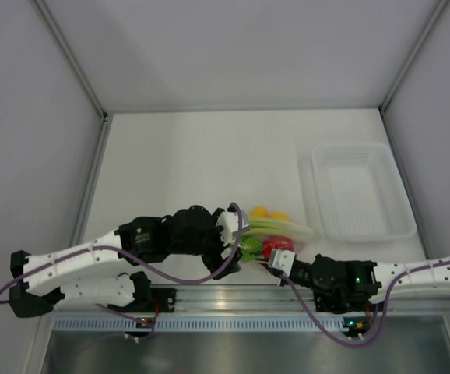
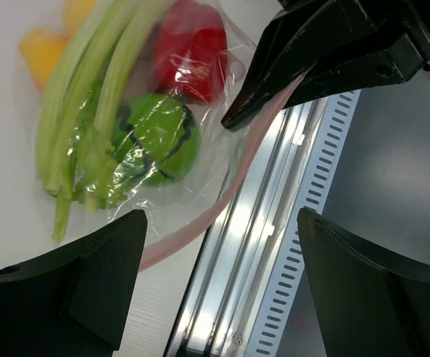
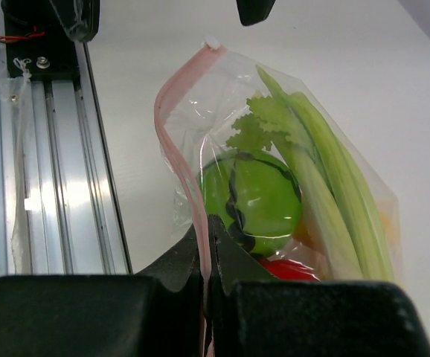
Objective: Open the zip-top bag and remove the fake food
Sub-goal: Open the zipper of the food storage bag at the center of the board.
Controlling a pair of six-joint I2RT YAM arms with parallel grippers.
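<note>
Right fingers [image 3: 206, 245]: clamped shut on the pink zip strip [image 3: 172, 97] near one end; I cannot tell whether they pinch one lip or both.
Bag [image 3: 200, 134]: lies at the near edge of the surface [image 1: 186, 156], strip side toward the metal rail [image 3: 59, 186], between the two sets of fingers. The strip looks pressed together, so I judge the bag not yet open.
Food [image 1: 275, 227]: all inside the bag, with a green ball [image 3: 252, 197], pale green stalk [image 3: 334, 193], red piece [image 2: 193, 44] and yellow-orange piece [image 2: 40, 48].
Left fingers [image 1: 239, 240]: spread wide, hovering over the strip's other end, touching nothing that shows.
Tray [image 1: 363, 146]: on the surface beyond the bag to the right, apart from it.
Step in hand: probably getting a second hold so the zip can be pulled apart.
How to do it well: bring the left fingers down on the strip close beside the right ones, taking only the top lip with a shallow bite clear of the food. Then pull the two holds apart slowly, across the zip rather than along it.
Risk: thin plastic may slip, or the whole bag may drag onto the rail, so keep the pull low and over the surface.
</note>
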